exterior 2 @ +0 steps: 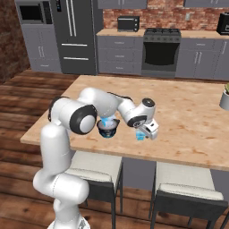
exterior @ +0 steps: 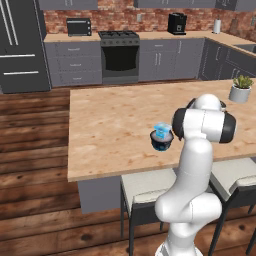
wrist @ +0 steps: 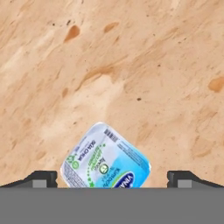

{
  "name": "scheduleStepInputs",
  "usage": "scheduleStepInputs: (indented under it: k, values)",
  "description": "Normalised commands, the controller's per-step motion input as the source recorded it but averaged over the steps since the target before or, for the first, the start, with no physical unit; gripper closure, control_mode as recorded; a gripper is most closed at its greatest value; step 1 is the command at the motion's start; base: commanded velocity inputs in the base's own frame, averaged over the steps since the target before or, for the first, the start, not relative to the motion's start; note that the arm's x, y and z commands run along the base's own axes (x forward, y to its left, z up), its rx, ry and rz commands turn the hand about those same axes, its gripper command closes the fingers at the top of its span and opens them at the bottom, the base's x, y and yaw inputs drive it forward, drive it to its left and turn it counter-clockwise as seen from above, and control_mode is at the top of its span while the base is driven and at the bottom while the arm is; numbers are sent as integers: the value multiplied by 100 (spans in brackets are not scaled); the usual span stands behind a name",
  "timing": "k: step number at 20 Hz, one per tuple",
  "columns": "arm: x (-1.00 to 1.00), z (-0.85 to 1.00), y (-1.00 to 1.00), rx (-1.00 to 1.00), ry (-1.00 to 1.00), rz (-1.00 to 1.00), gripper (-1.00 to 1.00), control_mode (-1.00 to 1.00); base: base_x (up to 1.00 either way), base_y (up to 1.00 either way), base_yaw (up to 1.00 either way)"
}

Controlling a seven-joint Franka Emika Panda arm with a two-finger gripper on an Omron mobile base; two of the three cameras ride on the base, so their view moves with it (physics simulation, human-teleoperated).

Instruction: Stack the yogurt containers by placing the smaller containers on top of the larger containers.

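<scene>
One small cup (exterior: pixel 162 131) is already sitting on the dark tub (exterior: pixel 161 142). My pincer (exterior 2: pixel 145 134), spread wide and holding nothing, is hovering over a second small cup (wrist: pixel 105 158) at six o'clock in the hand view; I am judging this one still unstacked.

You have two small yogurt cups (exterior 2: pixel 142 134) in sight: one sits on the single dark tub (exterior 2: pixel 108 128), the other on the counter (exterior 2: pixel 188 120). You can count one plant pot (exterior: pixel 240 93), two stools (exterior 2: pixel 96 172), one stove (exterior: pixel 120 56), one toaster oven (exterior: pixel 79 26), one coffee machine (exterior: pixel 176 23).
</scene>
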Motion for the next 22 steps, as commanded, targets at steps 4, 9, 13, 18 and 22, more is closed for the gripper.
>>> scheduleStepInputs:
  k: [4, 9, 13, 18, 22]
  values:
    - [1, -5, 0, 0, 0, 0, -100, -100, 0, 0, 0]
    - [0, -6, 0, 0, 0, 0, -100, -100, 0, 0, 0]
    - [0, -7, 0, 0, 0, 0, -100, -100, 0, 0, 0]
    - [0, -6, 0, 0, 0, -1, -100, -100, 0, 0, 0]
    - [5, -9, 0, 0, 0, -1, -100, -100, 0, 0, 0]
